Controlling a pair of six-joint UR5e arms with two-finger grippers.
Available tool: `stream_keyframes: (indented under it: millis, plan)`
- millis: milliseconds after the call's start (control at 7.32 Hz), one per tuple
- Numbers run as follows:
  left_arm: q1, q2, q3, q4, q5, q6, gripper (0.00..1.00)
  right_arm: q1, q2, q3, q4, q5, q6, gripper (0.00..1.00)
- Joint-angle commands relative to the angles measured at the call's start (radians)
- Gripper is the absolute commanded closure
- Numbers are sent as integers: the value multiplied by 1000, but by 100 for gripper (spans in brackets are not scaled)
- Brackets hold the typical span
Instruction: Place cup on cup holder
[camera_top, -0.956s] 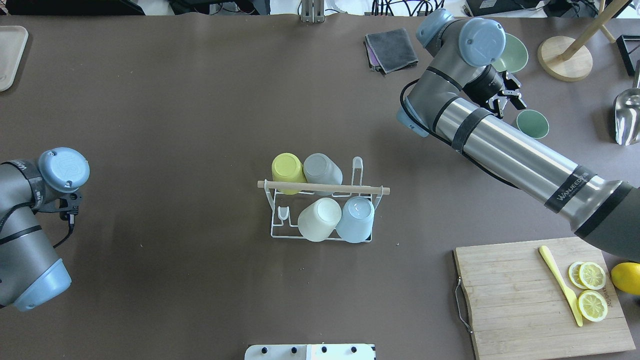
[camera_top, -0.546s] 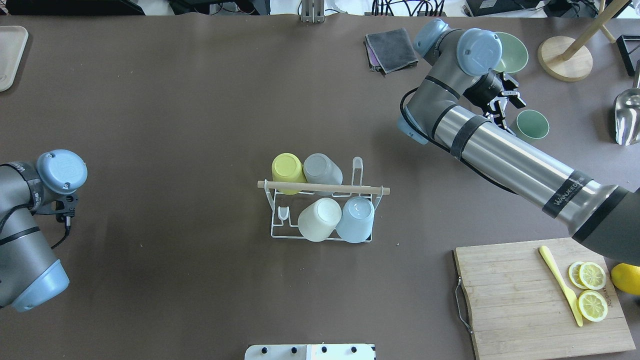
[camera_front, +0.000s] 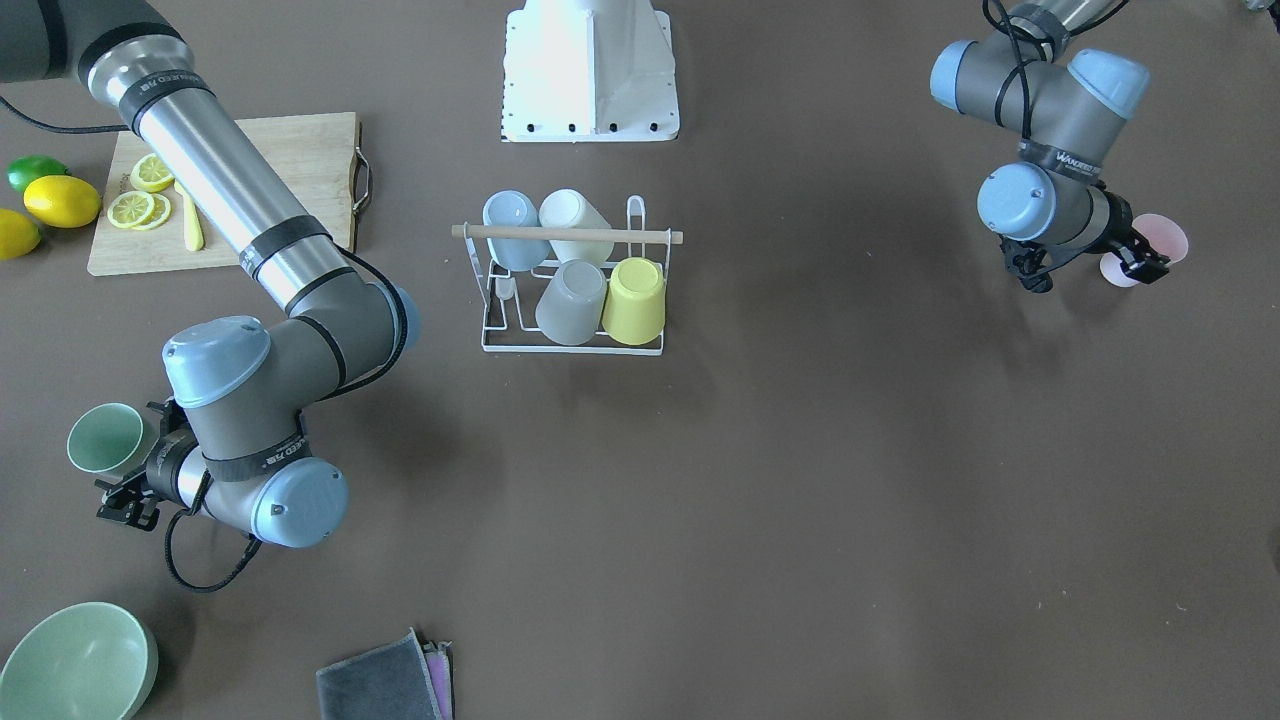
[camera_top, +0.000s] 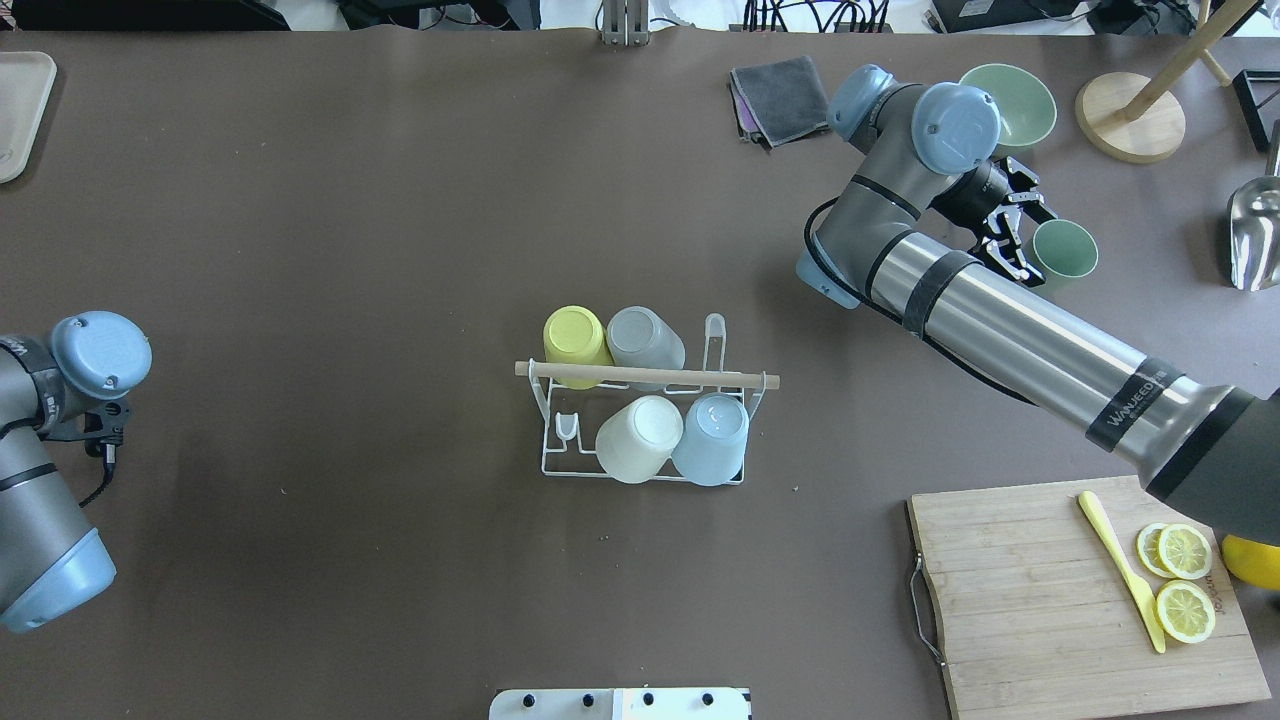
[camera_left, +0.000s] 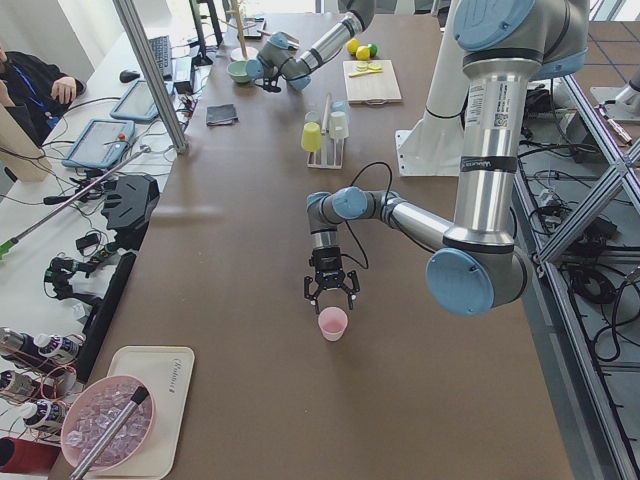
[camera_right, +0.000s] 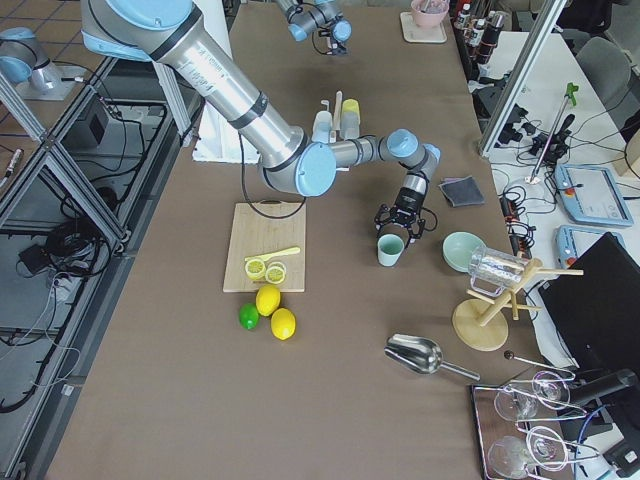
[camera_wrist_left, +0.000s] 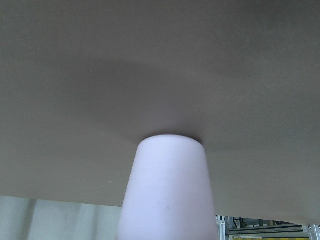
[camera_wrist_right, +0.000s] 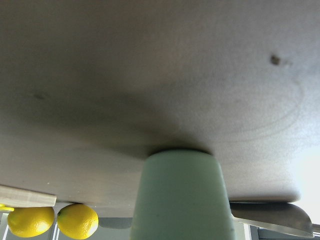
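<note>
Broad bare table left open around cup holder. Four prongs taken by upturned cups; far-right prong and near-left prong left free. Approach from above crossed by wooden rod. Green cup crowded by green bowl nearby.

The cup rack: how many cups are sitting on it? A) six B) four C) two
B: the rack holds a yellow cup, a grey cup, a cream cup and a blue cup.
</note>
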Motion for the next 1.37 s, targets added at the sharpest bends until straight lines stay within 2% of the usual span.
stream_keyframes:
  millis: [0,683,1229]
  plan:
    - [3,2,-2,0,0,-3,2,-4,-16,0,2,-10,-11,1]
    - [3,-6,9,4,16,12,2,-7,-13,-6,-3,-9,-28,1]
    - [14,-8,70,0,16,9,2,-12,-18,-8,-2,-24,-37,1]
